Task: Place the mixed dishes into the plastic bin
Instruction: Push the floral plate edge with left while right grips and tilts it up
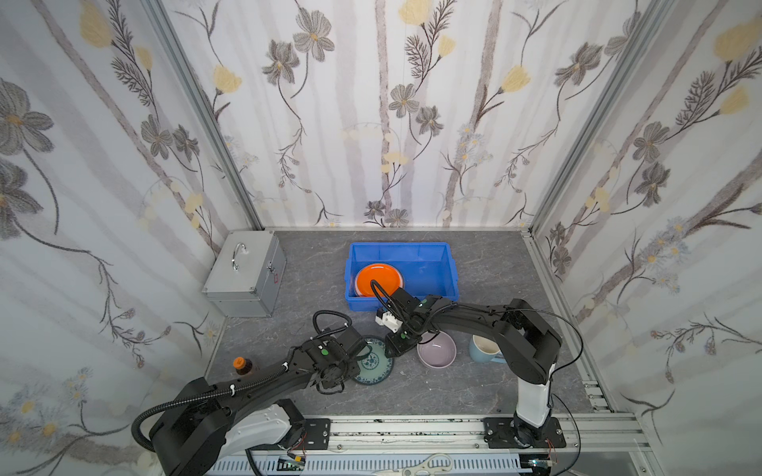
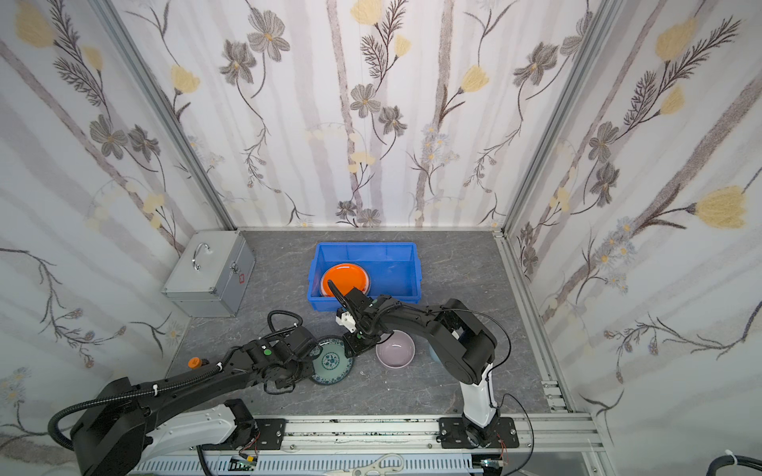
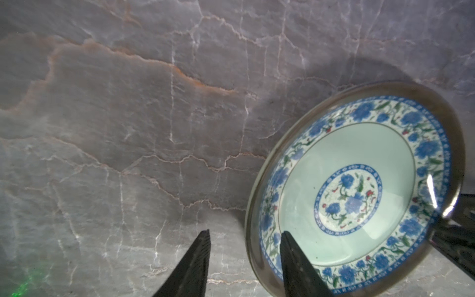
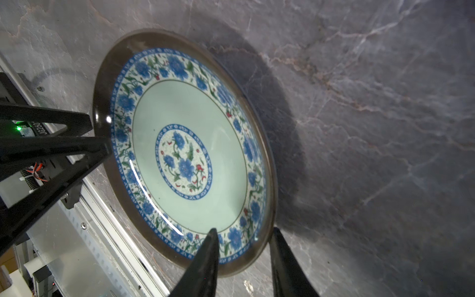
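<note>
Nearest, the patterned plate [image 1: 373, 364], pale green with blue flower bands and a brown rim, seems tipped on the grey desk [image 1: 433, 391]. The right gripper [image 4: 244, 228] has its jaws pinching the rim. Opposite, the left gripper [image 3: 245, 231] straddles the rim, jaws half spread, with a gap outside. A lilac bowl [image 1: 436, 350] and blue mug [image 1: 484, 348] stand beside it. Farther back, the blue bin [image 1: 402, 247] holds an orange plate [image 1: 378, 278].

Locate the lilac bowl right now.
In both top views the lilac bowl sits on the table, right of centre. It is between the patterned plate and the pale-blue mug, nearer the arm bases than the blue bin.
</note>
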You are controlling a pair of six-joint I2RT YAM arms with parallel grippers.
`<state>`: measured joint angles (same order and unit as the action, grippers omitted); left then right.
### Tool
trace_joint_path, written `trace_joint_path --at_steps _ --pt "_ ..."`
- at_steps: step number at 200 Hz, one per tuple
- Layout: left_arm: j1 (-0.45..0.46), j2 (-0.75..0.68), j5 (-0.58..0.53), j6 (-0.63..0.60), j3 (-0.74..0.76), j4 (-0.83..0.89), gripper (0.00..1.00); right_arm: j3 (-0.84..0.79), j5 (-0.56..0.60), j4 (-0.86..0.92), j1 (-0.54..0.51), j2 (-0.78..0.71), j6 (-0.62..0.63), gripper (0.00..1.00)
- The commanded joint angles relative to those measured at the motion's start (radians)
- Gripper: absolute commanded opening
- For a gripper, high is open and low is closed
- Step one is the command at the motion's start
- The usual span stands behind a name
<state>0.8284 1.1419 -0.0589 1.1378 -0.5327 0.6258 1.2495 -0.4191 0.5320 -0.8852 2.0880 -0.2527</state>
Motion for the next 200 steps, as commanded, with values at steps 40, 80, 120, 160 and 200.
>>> trace_joint_path --at_steps 40,80,120,160,200 --pt "-0.008 0.021 -0.033 -0.033 -0.002 -0.026 0.36 0.024 -0.031 -0.026 0.007 0.035 -0.009 0.34" --pt "-0.026 0.049 -0.015 -0.062 -0.003 -0.047 0.25 0.029 -0.044 -0.025 0.019 0.048 -0.012 0.32" --pt "-0.039 0.064 -0.009 -0.088 -0.019 -0.048 0.21 0.046 -0.043 -0.009 0.026 0.053 -0.013 0.25" --pt "-0.054 0.063 -0.002 -0.104 -0.025 -0.052 0.2 0.056 -0.037 0.003 0.028 0.053 -0.009 0.23" --pt "-0.063 0.07 0.002 -0.113 -0.038 -0.055 0.2 0.067 -0.036 0.015 0.031 0.054 -0.001 0.24"
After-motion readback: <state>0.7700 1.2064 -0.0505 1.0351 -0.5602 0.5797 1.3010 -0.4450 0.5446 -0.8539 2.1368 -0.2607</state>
